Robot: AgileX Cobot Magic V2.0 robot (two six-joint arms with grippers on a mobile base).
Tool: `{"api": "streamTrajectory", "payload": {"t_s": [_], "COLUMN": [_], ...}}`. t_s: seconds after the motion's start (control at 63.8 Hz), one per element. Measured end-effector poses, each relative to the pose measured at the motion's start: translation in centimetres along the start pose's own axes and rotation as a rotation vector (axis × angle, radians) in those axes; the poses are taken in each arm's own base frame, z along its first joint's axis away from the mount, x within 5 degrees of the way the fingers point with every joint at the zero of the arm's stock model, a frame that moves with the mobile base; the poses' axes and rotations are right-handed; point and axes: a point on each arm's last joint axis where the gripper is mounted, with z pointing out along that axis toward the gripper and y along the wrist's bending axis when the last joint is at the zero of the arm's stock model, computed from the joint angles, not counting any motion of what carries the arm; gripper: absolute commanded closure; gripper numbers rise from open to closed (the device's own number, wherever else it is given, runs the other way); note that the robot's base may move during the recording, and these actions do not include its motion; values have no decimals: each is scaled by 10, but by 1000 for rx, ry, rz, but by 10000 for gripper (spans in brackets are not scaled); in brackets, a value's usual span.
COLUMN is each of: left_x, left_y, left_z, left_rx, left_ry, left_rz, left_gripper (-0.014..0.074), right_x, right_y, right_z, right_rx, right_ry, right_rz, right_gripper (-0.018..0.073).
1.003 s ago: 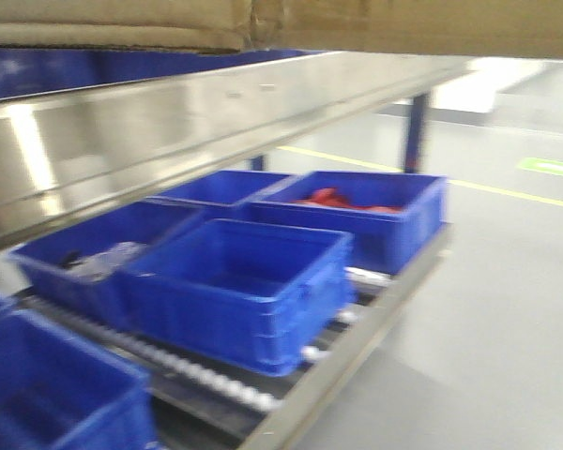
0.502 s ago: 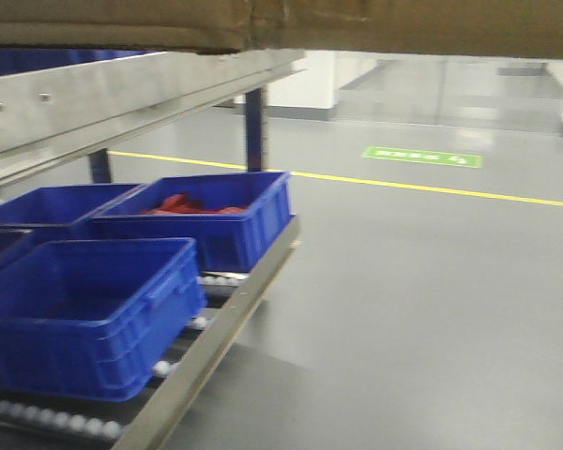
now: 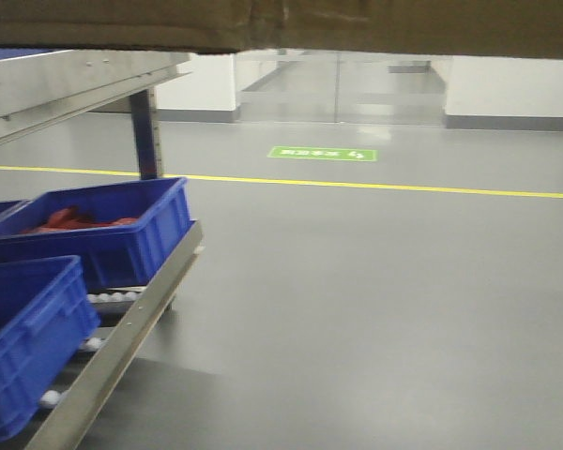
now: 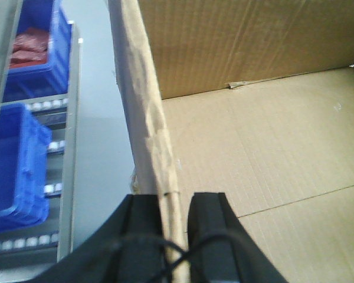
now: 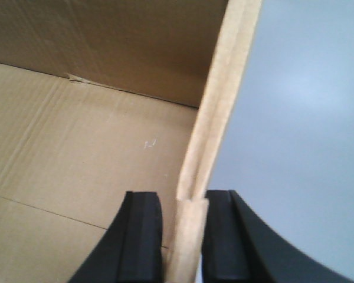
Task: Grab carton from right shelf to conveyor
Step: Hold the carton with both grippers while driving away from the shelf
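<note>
Left pincer [image 4: 176, 217] clamps carton [image 4: 265, 153] left wall, right pincer [image 5: 184, 217] right wall

Soft indoor light, glare on floor [image 3: 375, 309], carton [image 5: 76, 147] interior shaded, slightly blurred.

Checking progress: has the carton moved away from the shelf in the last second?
Yes. The carton has swung right, away from the left shelf, which earlier ran beneath most of it and now shows only beneath its left end.
</note>
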Motion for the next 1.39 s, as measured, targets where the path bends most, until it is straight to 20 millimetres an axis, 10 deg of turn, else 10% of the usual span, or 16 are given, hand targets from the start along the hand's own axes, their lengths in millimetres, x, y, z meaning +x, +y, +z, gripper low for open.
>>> {"api": "streamTrajectory", "payload": {"t_s": [1.395], "left_x": [0], "left_y": [0], "left_z": [0], "left_rx": [0], "left_ry": [0], "left_rz": [0], "left_gripper": [613], "right_x": [0], "right_y": [0], "right_z": [0], "right_rx": [0], "right_ry": [0], "right_rz": [0], "right_gripper": [627]}}
